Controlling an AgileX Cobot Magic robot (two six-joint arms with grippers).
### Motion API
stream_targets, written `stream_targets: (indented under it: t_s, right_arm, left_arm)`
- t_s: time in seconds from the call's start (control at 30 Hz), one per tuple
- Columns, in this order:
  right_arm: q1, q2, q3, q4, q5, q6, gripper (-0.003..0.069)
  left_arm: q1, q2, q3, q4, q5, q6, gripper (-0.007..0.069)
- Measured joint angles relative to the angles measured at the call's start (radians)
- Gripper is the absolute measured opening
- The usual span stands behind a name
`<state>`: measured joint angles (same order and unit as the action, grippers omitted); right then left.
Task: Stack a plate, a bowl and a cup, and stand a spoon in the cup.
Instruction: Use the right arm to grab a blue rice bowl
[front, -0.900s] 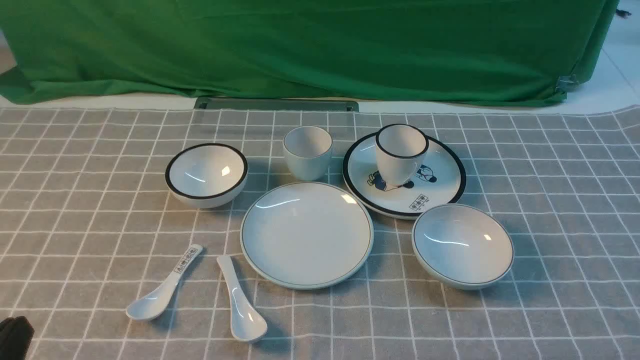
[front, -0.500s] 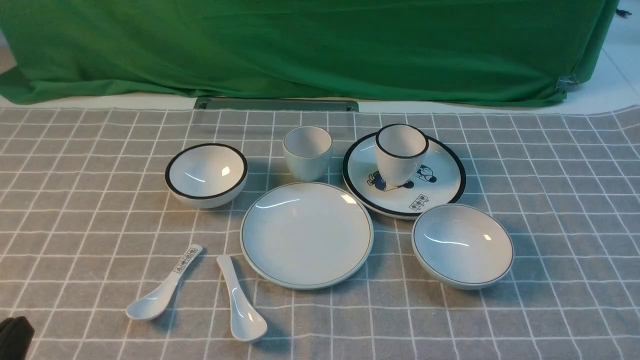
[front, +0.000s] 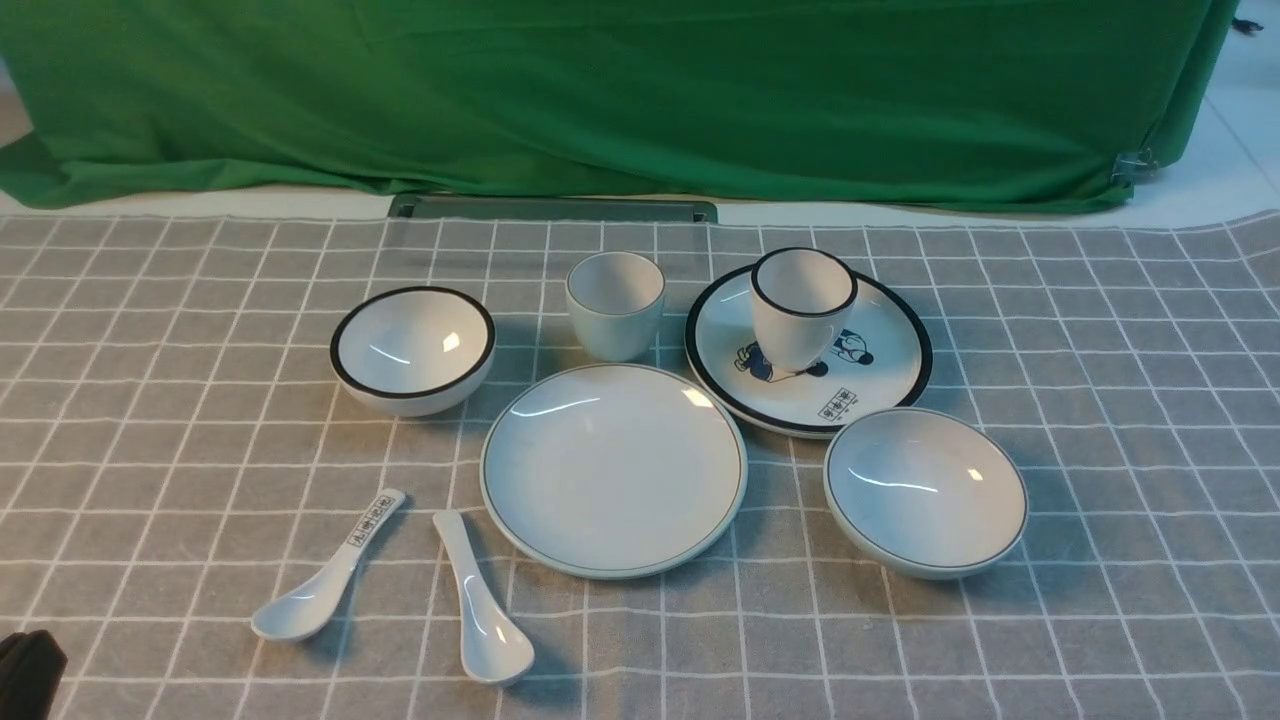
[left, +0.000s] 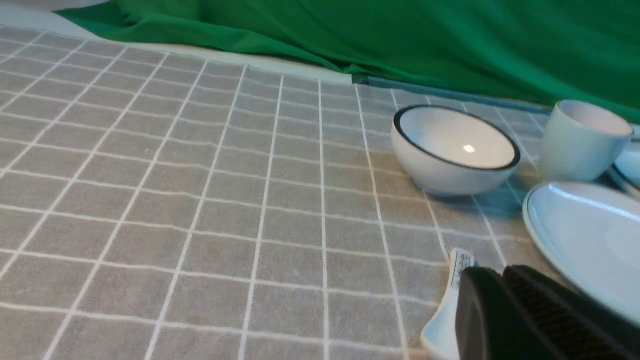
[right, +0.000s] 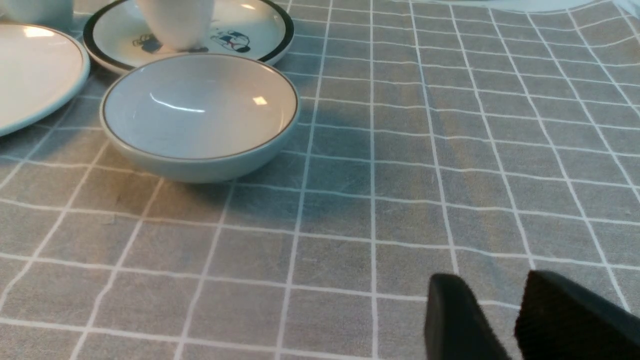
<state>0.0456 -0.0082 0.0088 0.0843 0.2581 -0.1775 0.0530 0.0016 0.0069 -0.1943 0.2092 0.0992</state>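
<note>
Front view. A grey checked counter carries eight pieces of white tableware before a green drape.

The plate, with its thin grey-green rim line, lies flat and empty at the centre of the frame. The bowl, wide and shallow, sits just right of the plate, at centre right. The cup stands upright just above the plate, apart from its rim. The spoon lies at lower left of centre, scoop toward the bottom edge and handle pointing up the frame, near the plate's left rim.

Other pieces: a black-rimmed bowl at centre left. A cartoon plate at upper right of centre, its lower edge hidden behind the bowl's rim. A black-rimmed cup standing on that plate. A marked spoon to the left of the spoon, not touching it.

The left tool shows only as a dark corner at lower left. In the left wrist view its fingers are pressed together and hold nothing. The right tool appears only in the right wrist view. There its fingers stand slightly apart over bare cloth, gripping nothing, well apart from the bowl.
</note>
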Motion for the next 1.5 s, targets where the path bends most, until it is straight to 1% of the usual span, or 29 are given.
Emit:
stream_targets:
  t_s: [0.03,0.07,0.1,0.2,0.23,0.33,0.4,0.43,0.47,0.57,0.63,0.73,0.83,0.9,0.93,1.03,1.07,1.1,1.13,1.3,1.37,1.4,1.43,1.47,1.5]
  right_arm:
    - [0.000,0.000,0.000,0.000,-0.001,0.000,0.0242]
    - [0.000,0.000,0.000,0.000,-0.001,0.000,0.0242]
    - [0.000,0.000,0.000,0.000,-0.001,0.000,0.0242]
    - [0.000,0.000,0.000,0.000,-0.001,0.000,0.0242]
    - [0.000,0.000,0.000,0.000,-0.001,0.000,0.0242]
    - [0.000,0.000,0.000,0.000,-0.001,0.000,0.0242]
    - [0.000,0.000,0.000,0.000,-0.001,0.000,0.0242]
    - [0.000,0.000,0.000,0.000,-0.001,0.000,0.0242]
    - [0.000,0.000,0.000,0.000,-0.001,0.000,0.0242]
    - [0.000,0.000,0.000,0.000,-0.001,0.000,0.0242]
    - [0.000,0.000,0.000,0.000,-0.001,0.000,0.0242]
    - [0.000,0.000,0.000,0.000,-0.001,0.000,0.0242]
    - [0.000,0.000,0.000,0.000,-0.001,0.000,0.0242]
    - [0.000,0.000,0.000,0.000,-0.001,0.000,0.0242]
    - [0.000,0.000,0.000,0.000,-0.001,0.000,0.0242]
    - [0.000,0.000,0.000,0.000,-0.001,0.000,0.0242]
    - [0.000,0.000,0.000,0.000,-0.001,0.000,0.0242]
    - [0.000,0.000,0.000,0.000,-0.001,0.000,0.0242]
    - [0.000,0.000,0.000,-0.001,-0.001,0.000,0.0242]
    - [0.000,0.000,0.000,0.002,-0.031,0.009,0.0242]
    - [0.000,0.000,0.000,0.036,-0.087,0.078,0.0242]
    - [0.000,0.000,0.000,0.057,-0.125,0.136,0.0242]
    - [0.000,0.000,0.000,0.060,-0.133,0.148,0.0242]
    - [0.000,0.000,0.000,0.079,-0.190,0.241,0.0242]
    - [0.000,0.000,0.000,0.086,-0.229,0.307,0.0242]
  left_arm:
    - [0.000,0.000,0.000,-0.044,-0.024,-0.011,0.0017]
    - [0.000,0.000,0.000,-0.123,-0.053,-0.033,0.0017]
    - [0.000,0.000,0.000,-0.168,-0.078,-0.052,0.0017]
    - [0.000,0.000,0.000,-0.370,-0.162,-0.108,0.0017]
    - [0.000,0.000,0.000,-0.380,-0.171,-0.113,0.0017]
    - [0.000,0.000,0.000,-0.492,-0.238,-0.162,0.0017]
    - [0.000,-0.001,-0.011,-0.517,-0.230,-0.184,0.0017]
    - [0.001,-0.001,-0.035,-0.510,-0.194,-0.184,0.0017]
    - [0.001,0.002,-0.103,-0.475,-0.122,-0.157,0.0017]
    - [0.001,0.050,-0.243,-0.413,0.009,-0.055,0.0017]
    - [0.001,0.137,-0.362,-0.377,0.131,0.043,0.0017]
    - [0.001,0.308,-0.509,-0.357,0.304,0.179,0.0017]
    - [-0.029,0.461,-0.601,-0.339,0.384,0.259,0.0017]
    - [-0.102,0.562,-0.640,-0.320,0.379,0.279,0.0017]
    - [-0.111,0.570,-0.642,-0.318,0.375,0.283,0.0017]
    - [-0.266,0.698,-0.651,-0.292,0.311,0.292,0.0017]
    - [-0.305,0.720,-0.651,-0.286,0.296,0.294,0.0017]
    - [-0.312,0.725,-0.651,-0.286,0.288,0.295,0.0017]
    - [-0.376,0.772,-0.651,-0.275,0.257,0.295,0.0017]
    - [-0.426,0.813,-0.651,-0.268,0.241,0.296,0.0017]
    - [-0.431,0.818,-0.651,-0.259,0.239,0.305,0.0017]
    - [-0.431,0.818,-0.651,-0.251,0.239,0.309,0.0017]
    - [-0.431,0.818,-0.651,-0.249,0.239,0.310,0.0017]
    - [-0.431,0.818,-0.651,-0.233,0.239,0.312,0.0017]
    - [-0.431,0.818,-0.651,-0.221,0.239,0.313,0.0017]
